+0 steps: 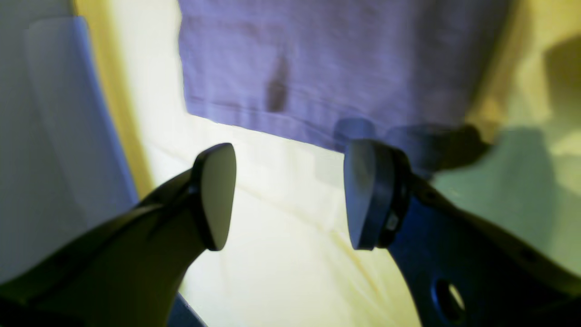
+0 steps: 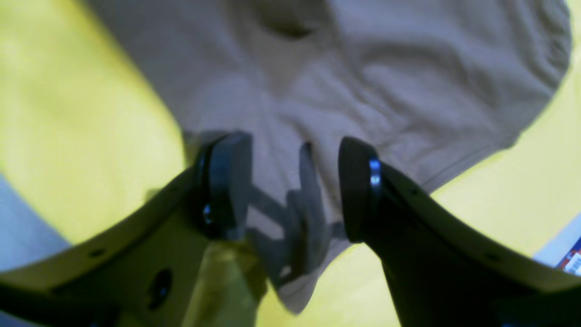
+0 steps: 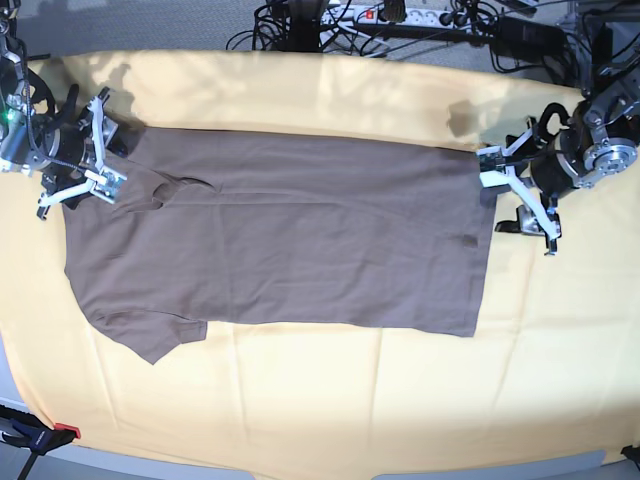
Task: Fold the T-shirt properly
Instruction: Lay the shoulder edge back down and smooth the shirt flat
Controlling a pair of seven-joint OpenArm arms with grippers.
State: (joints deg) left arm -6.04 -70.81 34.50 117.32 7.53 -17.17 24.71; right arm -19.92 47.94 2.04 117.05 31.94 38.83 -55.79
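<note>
Base view: T-shirt [image 3: 290, 245] lies spread flat on a yellow cloth [image 3: 330, 400], lengthwise across the scene, neck end at the left, hem at the right
Shirt shape: far half looks folded over lengthwise; one short sleeve sticks out at the near left corner, and the far left shoulder is slightly bunched
Right gripper [image 3: 85, 150]: at the scene's left, at the shirt's far left corner by the shoulder, jaws apart and holding nothing
Left gripper [image 3: 522, 195]: at the scene's right, just beside the shirt's hem edge, jaws apart and holding nothing
Left wrist view: both pads [image 1: 218, 195] stand wide apart over bare yellow cloth; the shirt's stitched hem runs just beyond them, with a small dark mark on the fabric above the hem
Right wrist view: the two pads [image 2: 227, 181] stand spread over wrinkled shirt fabric, with their shadows on it; whether they touch it I cannot tell
Beyond the cloth: a tangle of black cables and a power strip [image 3: 390, 14] along the far edge; a clamp with a red tip [image 3: 40, 435] at the near left corner
</note>
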